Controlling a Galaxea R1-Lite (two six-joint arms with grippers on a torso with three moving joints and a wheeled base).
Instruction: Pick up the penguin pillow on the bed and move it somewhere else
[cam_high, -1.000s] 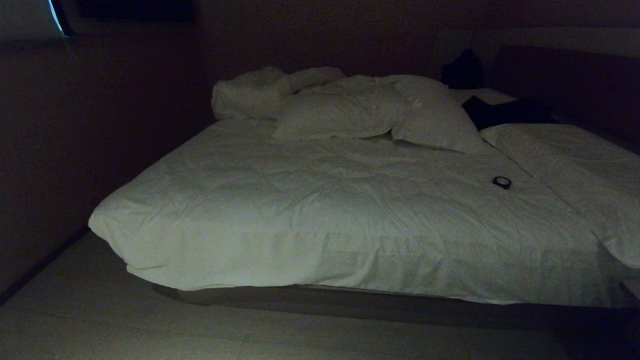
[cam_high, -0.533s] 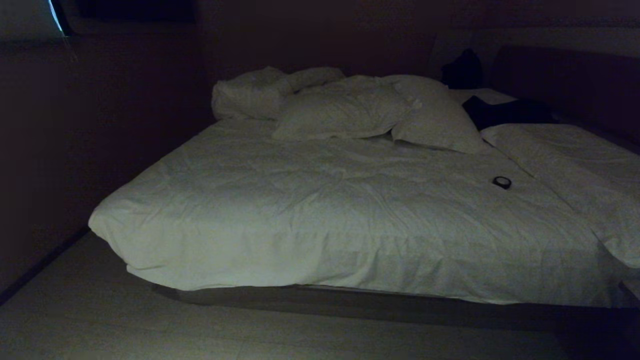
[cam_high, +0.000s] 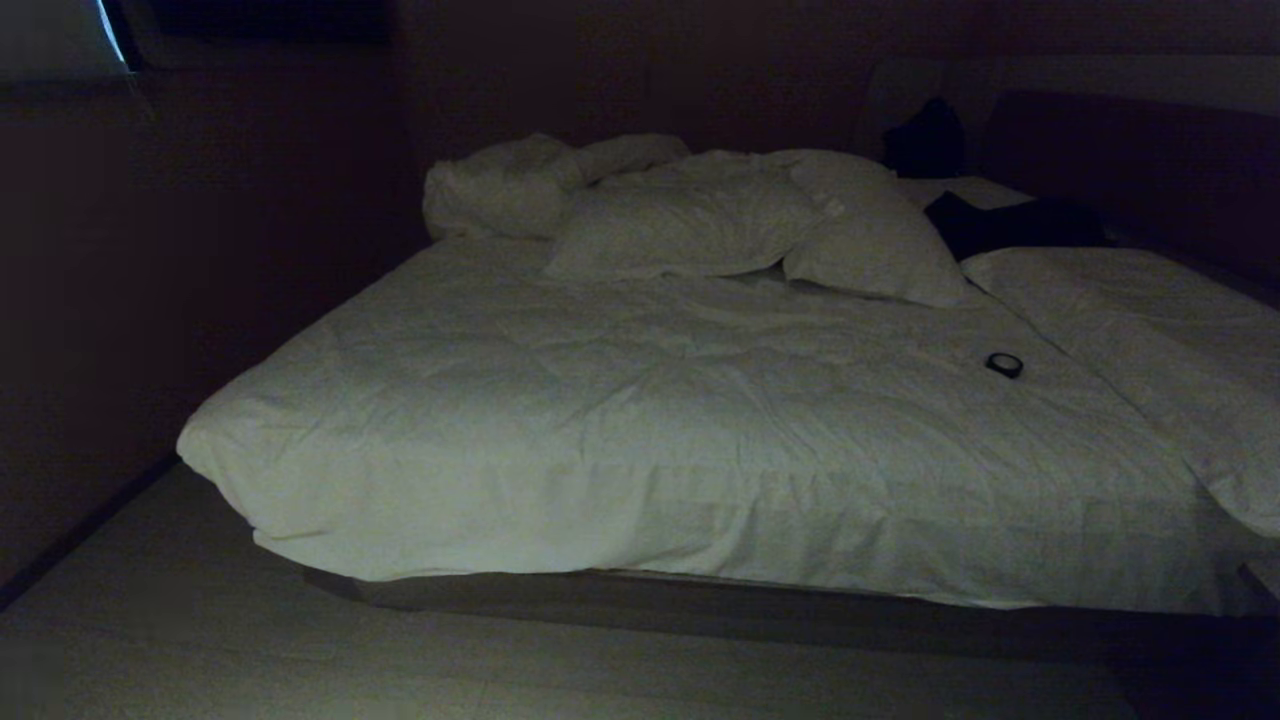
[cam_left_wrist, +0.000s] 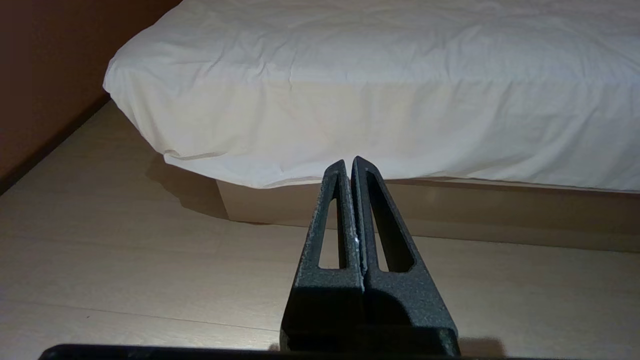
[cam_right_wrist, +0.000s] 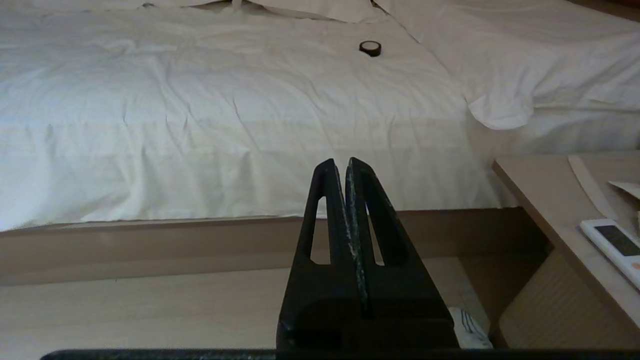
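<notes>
- Ahead of both pairs of jaws lies the bed (cam_high: 700, 440), its white duvet hanging over a light wooden base.
- Left gripper (cam_left_wrist: 348, 161) and right gripper (cam_right_wrist: 340, 162) hang low above the floor before the bed edge; both pairs of jaws are pressed together and hold nothing.
- No penguin pillow shows; plain white pillows (cam_high: 740, 225) and dark, unclear things lie at the far end, well beyond the jaws.
- A small black ring (cam_right_wrist: 370, 48) lies on the duvet, beyond the right jaws.
- I judge this as the searching step: next the robot must find the pillow, then come nearer and open the jaws.

Dim head view, brighter wrist views
</notes>
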